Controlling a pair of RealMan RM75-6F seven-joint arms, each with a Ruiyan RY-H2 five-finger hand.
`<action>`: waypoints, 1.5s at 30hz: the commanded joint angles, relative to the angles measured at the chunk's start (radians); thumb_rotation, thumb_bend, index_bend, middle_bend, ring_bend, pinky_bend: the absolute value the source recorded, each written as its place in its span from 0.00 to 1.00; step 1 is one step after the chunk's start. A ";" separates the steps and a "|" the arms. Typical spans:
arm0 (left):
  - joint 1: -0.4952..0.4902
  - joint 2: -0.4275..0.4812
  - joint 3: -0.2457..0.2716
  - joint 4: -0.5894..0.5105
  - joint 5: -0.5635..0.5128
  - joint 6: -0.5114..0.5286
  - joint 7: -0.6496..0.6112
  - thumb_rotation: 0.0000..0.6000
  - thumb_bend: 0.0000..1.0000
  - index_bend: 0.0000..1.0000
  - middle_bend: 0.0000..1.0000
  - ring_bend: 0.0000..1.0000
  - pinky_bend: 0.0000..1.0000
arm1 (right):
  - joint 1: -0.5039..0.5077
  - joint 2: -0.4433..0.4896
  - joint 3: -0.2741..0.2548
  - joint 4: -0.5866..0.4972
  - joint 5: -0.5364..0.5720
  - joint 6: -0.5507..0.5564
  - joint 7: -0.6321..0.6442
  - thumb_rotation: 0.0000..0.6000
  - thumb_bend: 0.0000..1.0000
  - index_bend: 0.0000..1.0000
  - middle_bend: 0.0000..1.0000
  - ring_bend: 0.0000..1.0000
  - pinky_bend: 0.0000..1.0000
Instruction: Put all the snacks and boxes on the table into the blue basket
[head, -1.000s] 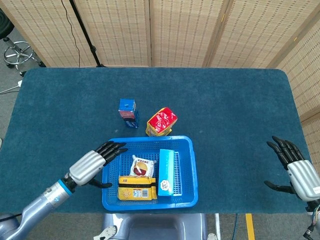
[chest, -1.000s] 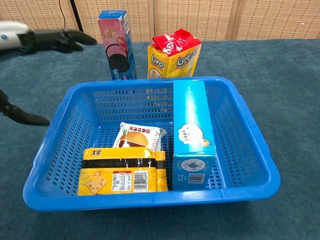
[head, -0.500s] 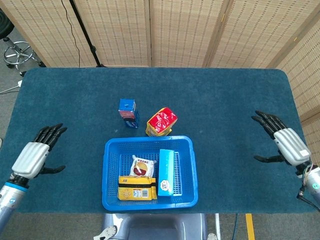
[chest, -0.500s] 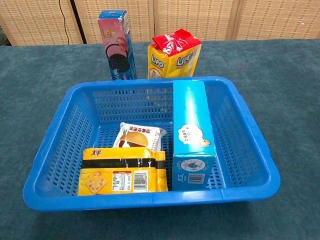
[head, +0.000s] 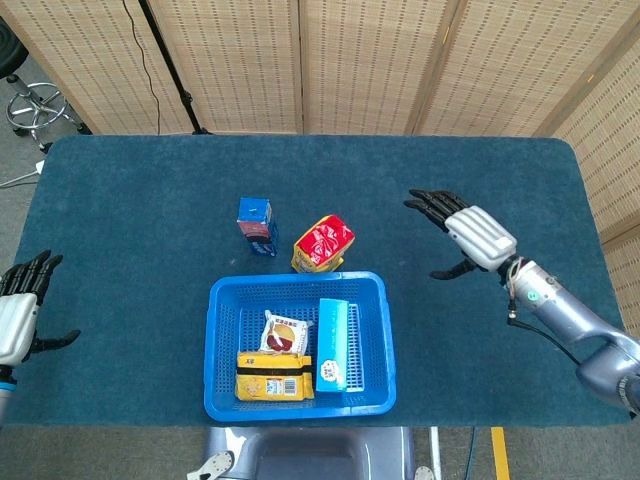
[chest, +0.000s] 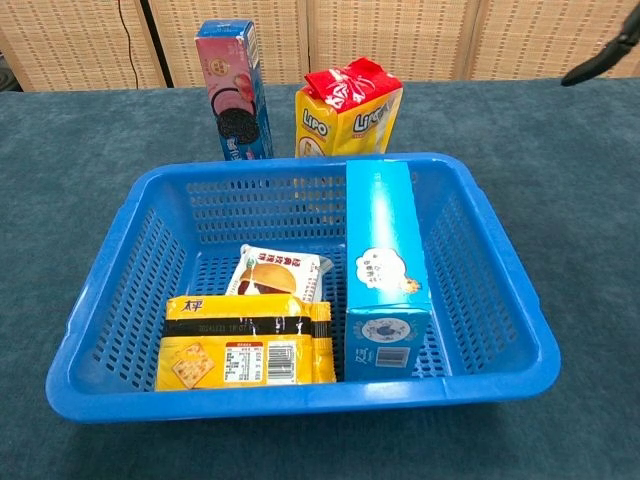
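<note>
Two items were outside the basket at this point, so here's how your setup looked from left to right. Your left hand (head: 17, 312) sat way out at the left edge of the table (head: 480, 190), fingers spread and pointing up, nothing in it, well apart from everything else. Only the head view caught it.

Next over, the oreo box (head: 257, 226) stood upright on the cloth, just behind the basket's back left corner but not touching it as far as I could tell. Right beside it was the red and yellow snack bag (head: 323, 243), tilted a bit, sitting close against the basket's back rim. In the chest view the two were side by side, box (chest: 234, 89) on the left, bag (chest: 347, 108) on the right.

The blue basket (head: 225, 350) was at the near edge of the table, in the middle. Inside you had a yellow cracker pack (head: 273, 376) lying along the front wall, a small white snack packet (head: 285, 333) behind it, and a light blue box (head: 337, 344) standing on its long edge along the right side.

Your right hand (head: 470, 232) hovered over the table to the right of the snack bag, fingers loose and spread toward it, holding nothing. The chest view only showed a dark fingertip (chest: 598, 60) in the top right corner.
</note>
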 joint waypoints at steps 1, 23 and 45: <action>0.005 -0.001 -0.008 0.004 -0.010 0.002 0.005 1.00 0.12 0.00 0.00 0.00 0.00 | 0.068 -0.049 0.028 0.021 0.043 -0.070 -0.017 1.00 0.00 0.00 0.00 0.00 0.05; 0.011 0.007 -0.050 0.027 -0.064 -0.061 -0.018 1.00 0.12 0.00 0.00 0.00 0.00 | 0.344 -0.257 0.062 0.072 0.211 -0.400 -0.083 1.00 0.00 0.00 0.00 0.00 0.05; 0.014 0.019 -0.070 0.050 -0.083 -0.112 -0.072 1.00 0.12 0.00 0.00 0.00 0.00 | 0.346 -0.411 0.049 0.189 0.242 -0.298 -0.075 1.00 0.00 0.57 0.51 0.45 0.60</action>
